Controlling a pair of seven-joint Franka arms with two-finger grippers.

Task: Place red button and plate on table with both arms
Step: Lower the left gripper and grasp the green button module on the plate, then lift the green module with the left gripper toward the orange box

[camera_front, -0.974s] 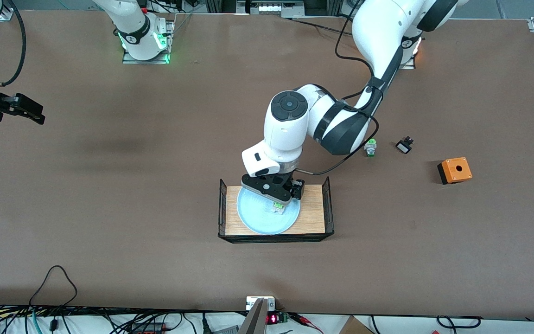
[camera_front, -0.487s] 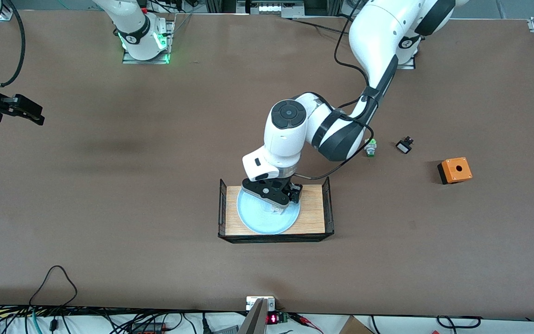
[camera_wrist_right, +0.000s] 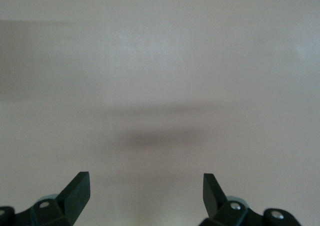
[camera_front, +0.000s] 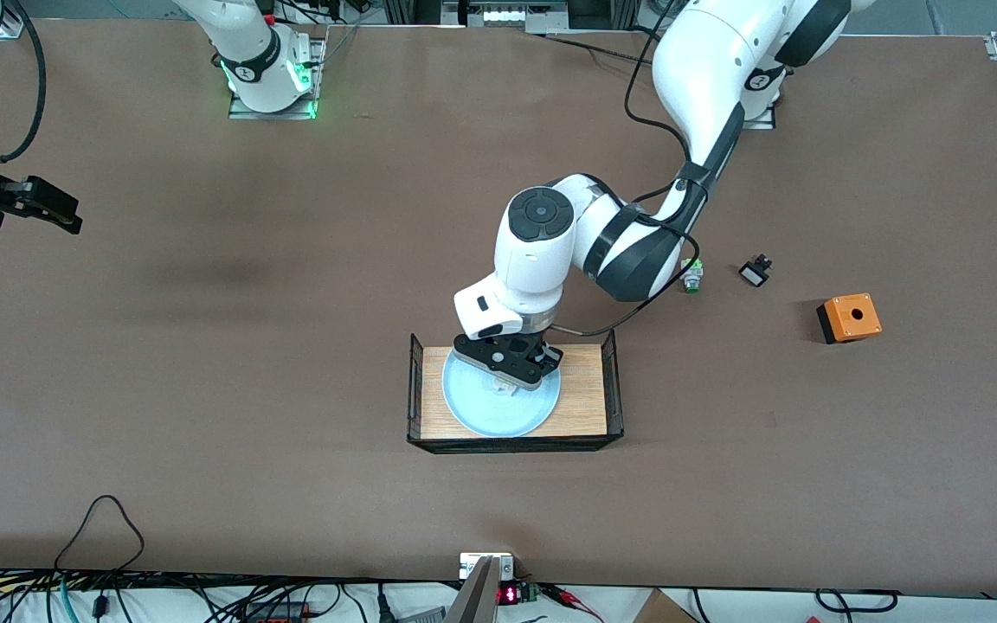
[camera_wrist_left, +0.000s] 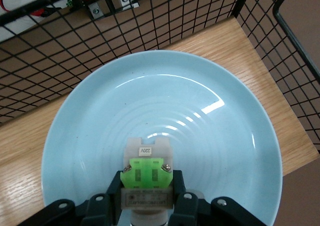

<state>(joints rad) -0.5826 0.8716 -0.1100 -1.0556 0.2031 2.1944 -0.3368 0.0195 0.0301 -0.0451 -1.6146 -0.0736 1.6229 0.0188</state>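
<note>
Left tool (camera_front: 505, 378) is down inside the wooden tray (camera_front: 583, 407), low over the plate (camera_front: 498, 414), fingers pressed in on the red button (camera_wrist_left: 146, 178). In the left wrist view the button's white-and-green block sits pinched between the two black fingers (camera_wrist_left: 113, 196), block end pointing out over the plate's middle; the red cap is hidden under the tool. Whether the button's underside touches the plate cannot be told.

The pale blue plate lies flat on the tray's wood floor, most of its face bare around the tool. Its raised rim runs close to the tray's edge nearer the front camera and near the black wire end (camera_front: 415, 389) toward the right arm's end. A strip of bare wood is free beside the plate toward the left arm's end, before the other wire end (camera_front: 612, 381). The wire ends stand taller than the plate rim.

Brown tabletop (camera_front: 204, 389) lies wide open on all sides of the tray. Toward the left arm's end, well apart from the tray: a green-capped button (camera_front: 692, 276), a small black part (camera_front: 755, 272), an orange box with a hole (camera_front: 849, 317).

Right tool (camera_front: 48, 208) waits up over the right arm's end of the tabletop, fingers spread, holding nothing; bare tabletop (camera_wrist_right: 160, 76) beneath it.
</note>
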